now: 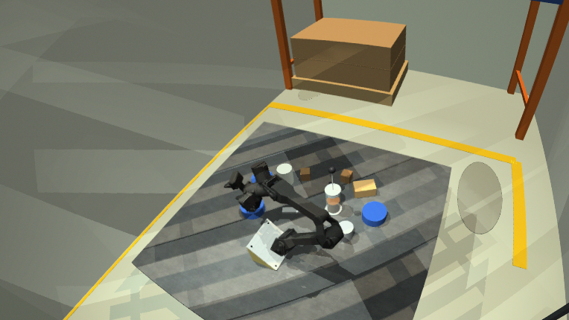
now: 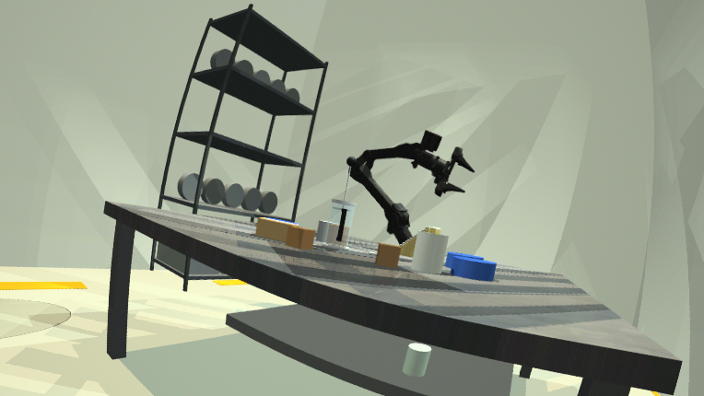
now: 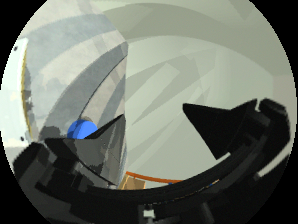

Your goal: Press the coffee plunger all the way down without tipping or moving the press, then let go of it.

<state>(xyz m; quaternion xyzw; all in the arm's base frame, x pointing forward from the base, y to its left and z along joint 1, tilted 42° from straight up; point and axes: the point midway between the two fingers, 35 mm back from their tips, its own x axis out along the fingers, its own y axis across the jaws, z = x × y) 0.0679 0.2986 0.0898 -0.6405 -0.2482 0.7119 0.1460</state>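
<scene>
The coffee press (image 1: 334, 199) (image 2: 339, 216) stands upright on the table, with a clear body, a white lid and brown contents. Its plunger's black knob (image 1: 331, 170) (image 2: 351, 160) is high above the lid on a thin rod, so the plunger is up. In the exterior view a black handle (image 2: 342, 225) shows on the press's side. My gripper (image 1: 237, 193) (image 2: 468, 180) (image 3: 154, 111) is open and empty, raised in the air well to the side of the press and pointing away from it. The press is not in the wrist view.
Blue discs (image 1: 374, 214) (image 2: 473, 270) (image 3: 80, 129), a large white cylinder (image 1: 284, 173) (image 2: 429, 253), brown blocks (image 1: 304, 173) (image 2: 387, 255) and a tan box (image 1: 364, 189) stand around. A small white cylinder (image 1: 346, 228) is near the press and my elbow. A white slanted plate (image 1: 262, 242) is by my base.
</scene>
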